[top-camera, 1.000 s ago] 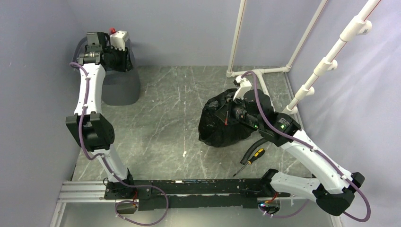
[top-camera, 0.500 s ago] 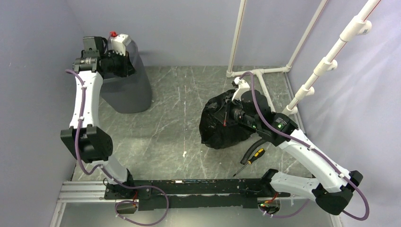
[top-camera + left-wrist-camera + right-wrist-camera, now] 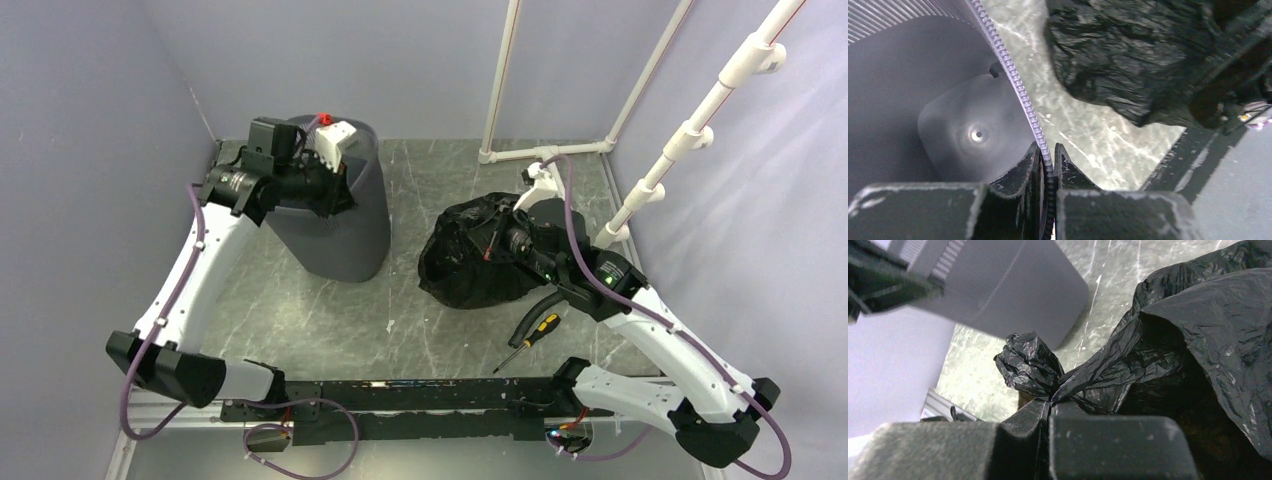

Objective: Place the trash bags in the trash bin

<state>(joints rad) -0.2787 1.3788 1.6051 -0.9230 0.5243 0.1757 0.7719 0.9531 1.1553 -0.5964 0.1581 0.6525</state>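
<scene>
The dark grey mesh trash bin (image 3: 340, 225) stands upright left of centre on the floor. My left gripper (image 3: 338, 185) is shut on its rim (image 3: 1013, 80), one finger inside the bin and one outside. The bin's inside (image 3: 923, 100) looks bare. The black wrinkly trash bag (image 3: 470, 262) is to the right of the bin, a gap between them. My right gripper (image 3: 492, 243) is shut on the bag's bunched neck (image 3: 1030, 367); the bag's body (image 3: 1208, 330) bulges on the right in that view. The bag also shows in the left wrist view (image 3: 1128, 55).
A screwdriver with a yellow and black handle (image 3: 530, 338) and a black hose (image 3: 535, 308) lie near the right arm. White pipes (image 3: 545, 150) stand at the back right. Lavender-grey walls close in the left, back and right sides. A black rail (image 3: 420, 395) runs along the near edge.
My left gripper has dragged the trash bin from the back left corner rightward toward the bag. My right gripper has stayed on the bag, shifting slightly.
</scene>
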